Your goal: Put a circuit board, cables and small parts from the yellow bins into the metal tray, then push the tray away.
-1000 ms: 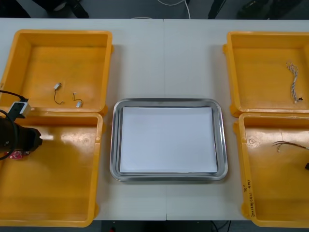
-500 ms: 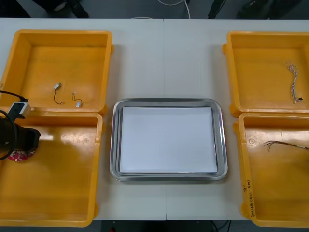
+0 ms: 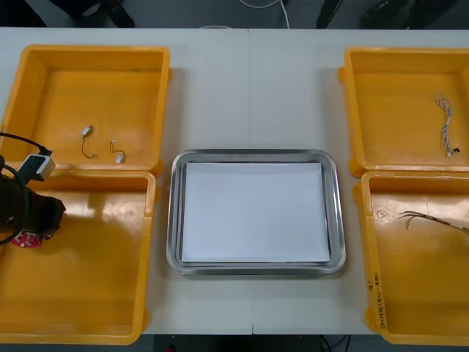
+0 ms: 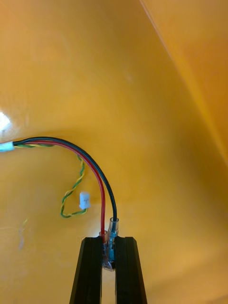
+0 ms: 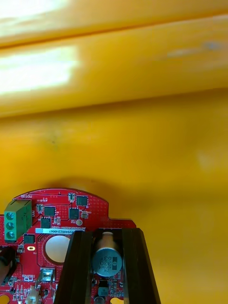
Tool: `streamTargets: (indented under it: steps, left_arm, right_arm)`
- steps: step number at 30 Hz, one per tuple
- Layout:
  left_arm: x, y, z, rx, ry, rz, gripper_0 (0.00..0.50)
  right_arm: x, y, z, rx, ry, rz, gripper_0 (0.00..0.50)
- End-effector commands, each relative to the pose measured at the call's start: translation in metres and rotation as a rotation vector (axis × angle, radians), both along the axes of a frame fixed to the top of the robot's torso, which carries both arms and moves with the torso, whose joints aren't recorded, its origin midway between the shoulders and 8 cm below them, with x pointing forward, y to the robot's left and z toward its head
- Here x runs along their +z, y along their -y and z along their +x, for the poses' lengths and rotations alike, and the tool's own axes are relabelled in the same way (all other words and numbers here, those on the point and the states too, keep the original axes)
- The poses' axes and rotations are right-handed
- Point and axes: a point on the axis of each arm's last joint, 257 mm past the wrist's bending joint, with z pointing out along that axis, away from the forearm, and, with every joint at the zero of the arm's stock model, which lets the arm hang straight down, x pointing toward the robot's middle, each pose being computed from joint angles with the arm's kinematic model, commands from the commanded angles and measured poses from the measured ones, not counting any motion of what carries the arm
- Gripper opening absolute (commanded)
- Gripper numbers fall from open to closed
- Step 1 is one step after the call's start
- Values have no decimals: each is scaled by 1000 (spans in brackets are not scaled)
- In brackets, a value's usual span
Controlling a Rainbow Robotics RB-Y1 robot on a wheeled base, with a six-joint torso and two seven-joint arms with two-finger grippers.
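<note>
A round red circuit board [image 3: 28, 238] lies at the left end of the near left yellow bin [image 3: 80, 293]. My left gripper [image 3: 40, 222] is over it. In the left wrist view this gripper [image 5: 107, 232] is shut on a silver cylinder standing on the circuit board [image 5: 61, 213]. The red and yellow cable [image 3: 432, 220] rests in the near right yellow bin [image 3: 410, 293]. In the right wrist view my right gripper [image 4: 109, 240] is shut on the clear-sleeved ends of the cable [image 4: 95, 171], whose red and black strands arch away from the fingers.
The metal tray [image 3: 176, 220], white inside, sits mid-table between the bins. Two small metal parts [image 3: 86, 132] on short wires lie in the far left bin [image 3: 44, 73]. A twisted blue and white cable [image 3: 445, 121] lies in the far right bin [image 3: 388, 110].
Both grippers have closed, the left on the circuit board and the right on the cable's ends. The cable has shifted a little in its bin.
</note>
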Motion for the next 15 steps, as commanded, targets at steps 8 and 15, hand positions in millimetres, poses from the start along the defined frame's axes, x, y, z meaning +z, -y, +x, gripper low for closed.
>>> streamTargets:
  steps: [8, 15]
  left_arm:
    - [9, 35, -12, -56, 20, -10, 0]
    - [5, 64, -21, -70, 43, -56, 0]
  right_arm:
    - [22, -27, 8, -59, 44, 81, 0]
    - [24, -47, -1, -47, 46, 85, 0]
